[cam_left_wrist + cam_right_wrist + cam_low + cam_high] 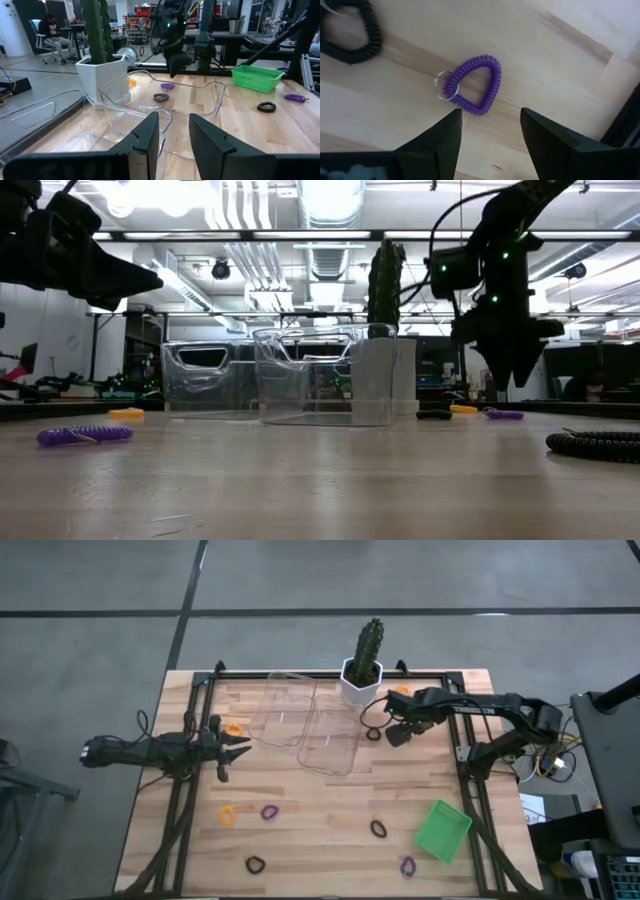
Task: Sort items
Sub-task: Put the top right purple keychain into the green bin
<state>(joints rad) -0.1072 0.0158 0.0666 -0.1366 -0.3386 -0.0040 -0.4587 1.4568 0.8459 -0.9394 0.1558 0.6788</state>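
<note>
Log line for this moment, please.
right gripper: open, above purple loop near cactus | left gripper: open, empty, by trays

3 orange loops (pixel 234 727), 3 purple loops (pixel 270 811), 3 black loops (pixel 378 829), 3 trays (pixel 443 830), 1 cactus (pixel 368 645)

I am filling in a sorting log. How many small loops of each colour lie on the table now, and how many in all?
Orange loops: 3
Purple loops: 3
Black loops: 3
Total in view: 9
</note>
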